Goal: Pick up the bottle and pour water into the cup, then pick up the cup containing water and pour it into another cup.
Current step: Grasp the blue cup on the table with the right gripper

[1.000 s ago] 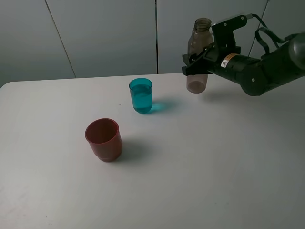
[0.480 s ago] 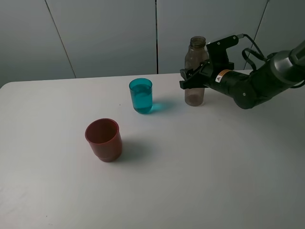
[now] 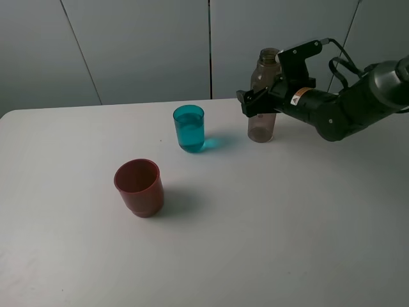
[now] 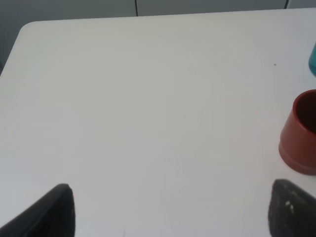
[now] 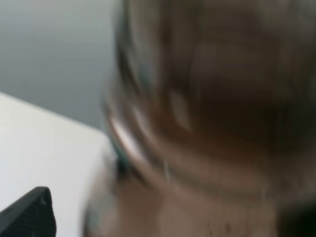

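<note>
Pouring from the bottle (image 3: pixel 261 128) appears done; next, grasp the cup (image 3: pixel 189 128). Left gripper (image 4: pixel 175 210): jaws wide, empty. Another cup (image 3: pixel 138 187) stands left, the cup, holding water, mid-table, the bottle upright at right. Right gripper (image 3: pixel 255 102) surrounds it, visible finger clear, jaws seemingly parted. Count: two cups, one bottle, two grippers.

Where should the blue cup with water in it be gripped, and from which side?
Grip the blue cup across its side wall, around mid-height, probably coming in level from the front right. It stands upright, open-topped and holding water, and the red cup sits at its front left.
</note>
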Motion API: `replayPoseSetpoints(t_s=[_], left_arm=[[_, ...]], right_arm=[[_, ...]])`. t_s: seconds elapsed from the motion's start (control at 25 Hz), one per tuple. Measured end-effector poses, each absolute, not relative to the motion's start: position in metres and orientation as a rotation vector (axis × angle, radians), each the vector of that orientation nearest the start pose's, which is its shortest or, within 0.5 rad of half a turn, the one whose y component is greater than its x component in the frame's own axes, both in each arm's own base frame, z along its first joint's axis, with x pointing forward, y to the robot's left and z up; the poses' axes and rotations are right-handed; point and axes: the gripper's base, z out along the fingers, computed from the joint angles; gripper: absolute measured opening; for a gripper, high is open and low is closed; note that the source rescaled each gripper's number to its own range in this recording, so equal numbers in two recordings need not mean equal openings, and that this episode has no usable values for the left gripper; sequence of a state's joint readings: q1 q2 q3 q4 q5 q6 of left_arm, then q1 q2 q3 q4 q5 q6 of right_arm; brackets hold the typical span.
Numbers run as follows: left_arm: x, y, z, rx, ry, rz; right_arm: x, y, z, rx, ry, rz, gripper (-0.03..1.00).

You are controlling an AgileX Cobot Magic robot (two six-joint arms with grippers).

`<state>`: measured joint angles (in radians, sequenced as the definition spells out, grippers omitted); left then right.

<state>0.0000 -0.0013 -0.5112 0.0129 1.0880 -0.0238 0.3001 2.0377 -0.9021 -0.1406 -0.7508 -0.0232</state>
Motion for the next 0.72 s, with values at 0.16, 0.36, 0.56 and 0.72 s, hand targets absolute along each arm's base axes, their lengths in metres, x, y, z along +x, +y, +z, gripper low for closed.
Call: replayPoseSetpoints(t_s=[0.16, 0.36, 0.56, 0.72], left_arm=[[-0.008, 0.001, 0.278, -0.025, 2.059, 0.001], [-0.008, 0.001, 0.278, -0.025, 2.059, 0.001], [-0.008, 0.001, 0.278, -0.025, 2.059, 0.001], [-0.008, 0.001, 0.278, -0.025, 2.059, 0.001]], right_arm=[[0.369, 0.123, 0.167, -0.469, 1.732, 0.187, 0.99], [0.354, 0.122, 0.221, -0.518, 1.661, 0.187, 0.99], [0.329, 0.131, 0.262, -0.636, 1.601, 0.349, 0.99], [0.314, 0.139, 0.260, -0.686, 1.585, 0.519, 0.99]])
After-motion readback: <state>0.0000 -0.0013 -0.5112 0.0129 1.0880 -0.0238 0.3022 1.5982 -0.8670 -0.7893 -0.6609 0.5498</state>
